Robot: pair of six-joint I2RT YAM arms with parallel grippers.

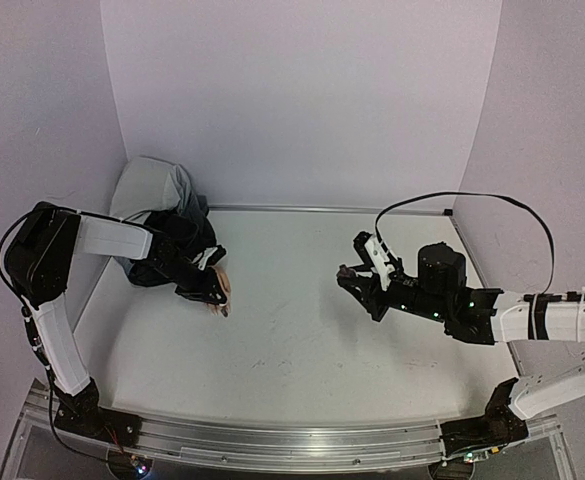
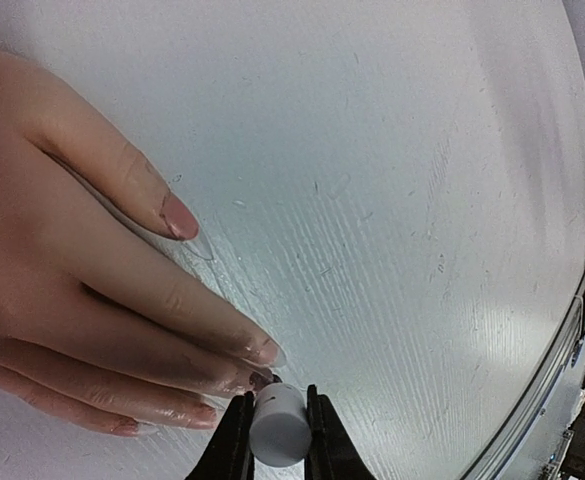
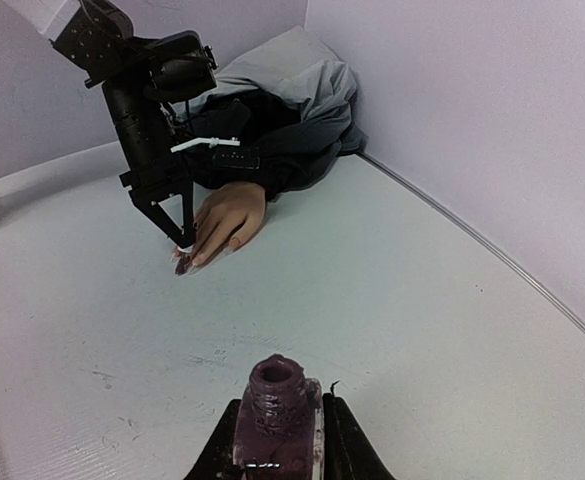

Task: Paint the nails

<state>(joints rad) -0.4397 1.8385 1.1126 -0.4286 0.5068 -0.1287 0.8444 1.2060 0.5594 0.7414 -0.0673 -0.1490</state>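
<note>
nails (image 2: 179, 217) point from the back-left corner toward the table's (image 1: 302, 340) middle, along the long axis of the mannequin hand (image 2: 62, 260) lying palm down at the left. we see the left gripper (image 2: 278, 396) pinching a white cap (image 2: 278, 438) by the nails, the right gripper (image 3: 280, 405) clamped on an uncapped, purple-stained bottle (image 3: 277, 425).

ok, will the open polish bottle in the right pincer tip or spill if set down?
Probably tippy: the bottle looks small and narrow. Its neck is uncapped, so a tilt would likely spill. Glossy sides, possibly slippery.
</note>
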